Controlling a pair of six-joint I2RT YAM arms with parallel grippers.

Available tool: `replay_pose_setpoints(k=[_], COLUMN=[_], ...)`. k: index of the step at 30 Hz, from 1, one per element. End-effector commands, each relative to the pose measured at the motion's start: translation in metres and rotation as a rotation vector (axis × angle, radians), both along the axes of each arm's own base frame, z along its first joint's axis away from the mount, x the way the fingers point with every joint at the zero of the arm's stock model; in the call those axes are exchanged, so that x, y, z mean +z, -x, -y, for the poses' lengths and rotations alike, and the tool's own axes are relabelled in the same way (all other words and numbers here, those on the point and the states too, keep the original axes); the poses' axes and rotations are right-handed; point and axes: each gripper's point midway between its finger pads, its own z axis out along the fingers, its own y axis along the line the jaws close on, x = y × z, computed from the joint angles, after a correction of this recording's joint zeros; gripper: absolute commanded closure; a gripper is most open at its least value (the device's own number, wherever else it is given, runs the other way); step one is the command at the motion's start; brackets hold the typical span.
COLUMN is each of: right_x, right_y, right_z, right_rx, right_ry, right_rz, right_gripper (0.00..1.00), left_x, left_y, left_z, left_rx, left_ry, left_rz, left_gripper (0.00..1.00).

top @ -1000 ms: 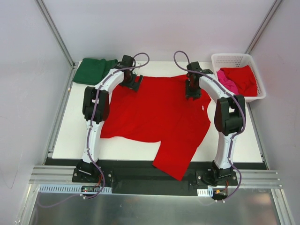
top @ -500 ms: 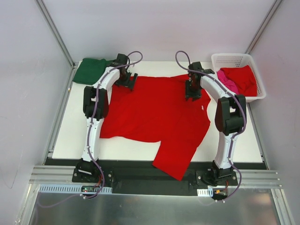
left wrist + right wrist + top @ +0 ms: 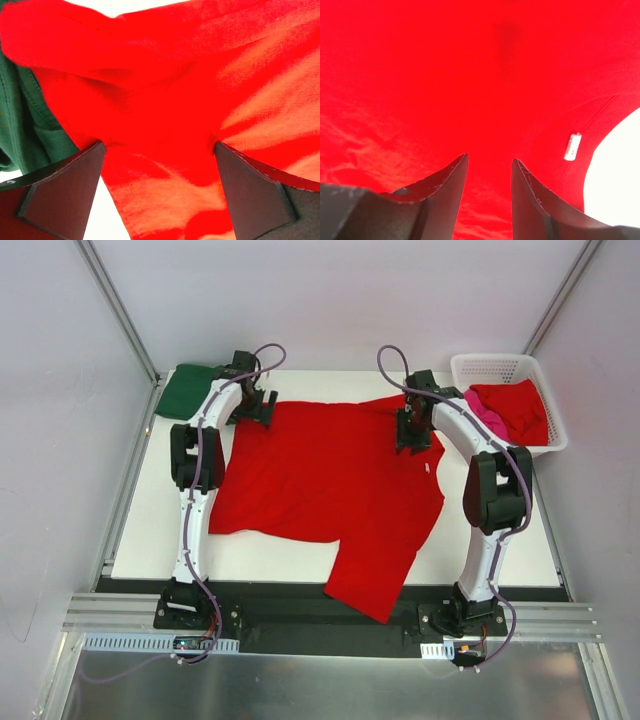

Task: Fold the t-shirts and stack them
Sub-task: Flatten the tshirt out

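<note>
A bright red t-shirt [image 3: 330, 480] lies spread over the table, one sleeve hanging past the near edge. My left gripper [image 3: 256, 408] is at its far left corner. In the left wrist view its jaws [image 3: 159, 145] stand wide apart, and rumpled red cloth [image 3: 165, 100] lies between the fingertips. A folded dark green t-shirt [image 3: 190, 390] lies just left of that corner and shows as a green edge [image 3: 30, 125]. My right gripper [image 3: 412, 435] is low over the shirt near the collar. Its fingers [image 3: 445, 195] are partly apart over flat red cloth, next to the white neck label [image 3: 574, 146].
A white lattice basket [image 3: 497, 365] stands at the back right with a red tee [image 3: 520, 405] and a pink one [image 3: 484, 412] inside. Bare white table [image 3: 165, 510] shows left of the shirt and along the near edge.
My left gripper has moved back and to the left, toward the green tee. The red shirt's far left corner has shifted left with it. The right arm has hardly moved.
</note>
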Motion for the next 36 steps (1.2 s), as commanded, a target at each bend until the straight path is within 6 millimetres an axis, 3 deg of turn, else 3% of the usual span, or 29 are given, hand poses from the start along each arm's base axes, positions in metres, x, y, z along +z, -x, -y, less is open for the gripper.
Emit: replay_pose_setpoints(k=[1, 7, 13, 17, 25, 36], right_x=[0.009, -0.010, -0.021, -0.027, -0.032, -0.036], right_y=[0.013, 0.018, 0.014, 0.018, 0.023, 0.004], right_z=[-0.006, -0.016, -0.034, -0.025, -0.008, 0.013], right_rx=[0.009, 0.017, 0.045, 0.039, 0.086, 0.125], right_ry=[-0.063, -0.120, -0.209, -0.159, -0.056, 0.078], right_rz=[-0.007, -0.031, -0.049, -0.073, -0.090, -0.051], right_gripper=[0.57, 0.57, 0.57, 0.57, 0.56, 0.53], left_x=[0.005, 0.016, 0.052, 0.082, 0.123, 0.123], left_y=[0.002, 0.007, 0.012, 0.017, 0.030, 0.042], left_z=[0.008, 0.014, 0.032, 0.033, 0.032, 0.032], left_rx=[-0.005, -0.017, -0.043, -0.039, -0.042, -0.054], left_ry=[0.043, 0.079, 0.132, 0.148, 0.170, 0.172], left_rz=[-0.010, -0.008, 0.042, 0.095, 0.171, 0.172], left_gripper=[0.07, 0.01, 0.01, 0.01, 0.01, 0.01])
